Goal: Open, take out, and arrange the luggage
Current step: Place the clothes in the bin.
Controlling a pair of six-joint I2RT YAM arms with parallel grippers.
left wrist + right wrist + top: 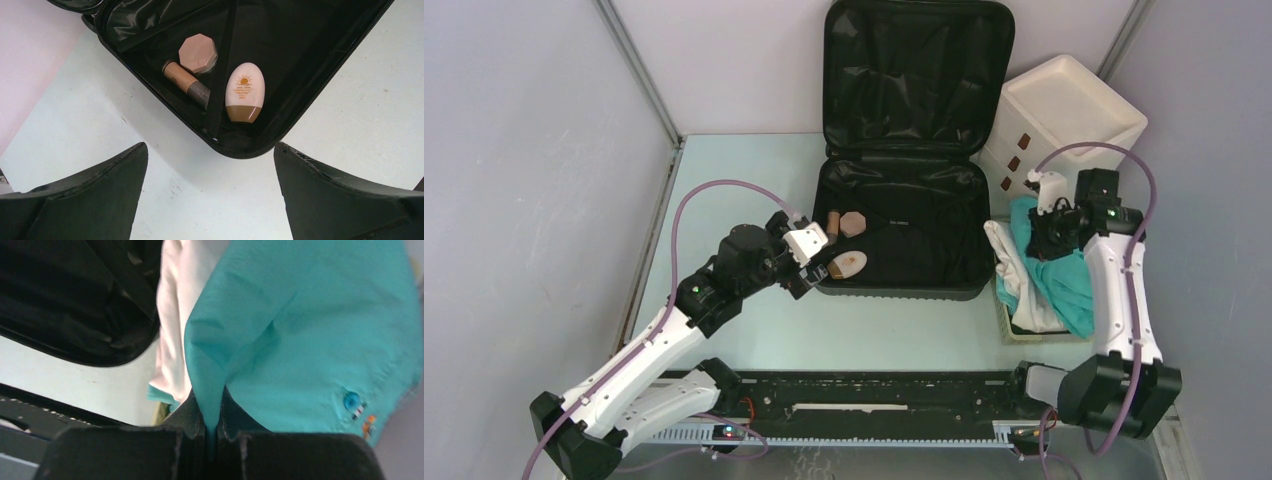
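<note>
Left gripper (pixel 210 150) hovering, jaws wide open, over the near-left corner of the large black ribbed hard-shell suitcase (pixel 894 292). Suitcase lying open mid-table. Gripper idle beside the cream oval bottle (pixel 244 92). Right gripper (pixel 212 425) pinching the teal fabric garment (pixel 300 330) above the white folded cloth (pixel 1014 275), probably for arranging.

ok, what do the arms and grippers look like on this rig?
Both alike: white link shells on the left arm and right arm, black joint housings and bases. A mauve cable loops along each. Small green light near each wrist. Left gripper and right gripper have blunt matte-black fingers.
</note>
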